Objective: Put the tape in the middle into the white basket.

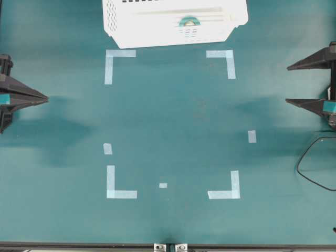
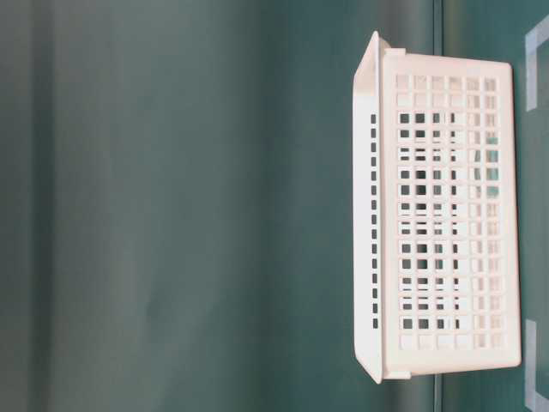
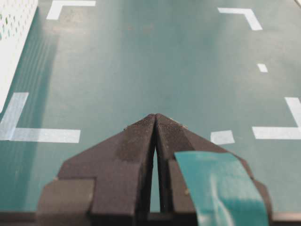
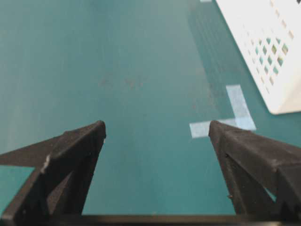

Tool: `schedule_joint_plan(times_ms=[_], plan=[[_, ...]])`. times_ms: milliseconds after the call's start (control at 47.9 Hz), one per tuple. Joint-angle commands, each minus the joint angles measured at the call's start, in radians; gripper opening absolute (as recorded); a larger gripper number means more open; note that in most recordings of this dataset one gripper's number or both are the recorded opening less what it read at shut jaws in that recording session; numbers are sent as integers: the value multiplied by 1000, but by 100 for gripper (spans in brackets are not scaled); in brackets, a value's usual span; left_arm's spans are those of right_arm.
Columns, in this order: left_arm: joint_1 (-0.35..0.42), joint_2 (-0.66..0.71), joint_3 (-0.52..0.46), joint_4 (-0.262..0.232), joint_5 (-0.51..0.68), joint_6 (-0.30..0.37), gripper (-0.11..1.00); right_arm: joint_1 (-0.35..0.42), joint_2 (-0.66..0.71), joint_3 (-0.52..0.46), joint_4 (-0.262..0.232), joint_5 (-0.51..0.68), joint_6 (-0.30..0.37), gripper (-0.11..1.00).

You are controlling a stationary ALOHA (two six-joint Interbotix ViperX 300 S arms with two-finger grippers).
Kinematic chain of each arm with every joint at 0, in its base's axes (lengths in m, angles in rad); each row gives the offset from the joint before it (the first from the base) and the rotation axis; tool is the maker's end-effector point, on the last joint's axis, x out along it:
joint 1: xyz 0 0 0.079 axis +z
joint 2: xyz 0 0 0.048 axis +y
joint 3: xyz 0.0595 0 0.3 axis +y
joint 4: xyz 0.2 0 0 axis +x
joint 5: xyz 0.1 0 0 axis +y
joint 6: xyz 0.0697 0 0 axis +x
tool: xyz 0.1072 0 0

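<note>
I am seeing the tape (image 1: pixel 188 22) lying inside the white basket (image 1: pixel 157 37), well apart from my right end effector (image 1: pixel 311 84), which is gaping wide and empty; the left end effector (image 3: pixel 155 123) is pinched closed.

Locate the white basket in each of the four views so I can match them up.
Overhead: white basket at top centre, cut by the top edge, with the tape inside.
Table-level: fills the right side, lattice wall facing the camera.
Left wrist: perforated side at the upper left edge.
Right wrist: corner at upper right.
Shared landmark: the pale tape corner mark beside it.
</note>
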State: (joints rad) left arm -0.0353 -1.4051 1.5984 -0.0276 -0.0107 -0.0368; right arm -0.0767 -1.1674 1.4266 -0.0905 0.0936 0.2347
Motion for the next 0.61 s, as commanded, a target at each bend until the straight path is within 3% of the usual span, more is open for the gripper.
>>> schedule_joint_plan(times_ms=[0,585], plan=[[-3,9,-12,-2,-9,0,-11,3,9,-8,0,8,3,100],[-3,8,-14,-2,-9,0,-11,5,11,29,0,-11,3,100]])
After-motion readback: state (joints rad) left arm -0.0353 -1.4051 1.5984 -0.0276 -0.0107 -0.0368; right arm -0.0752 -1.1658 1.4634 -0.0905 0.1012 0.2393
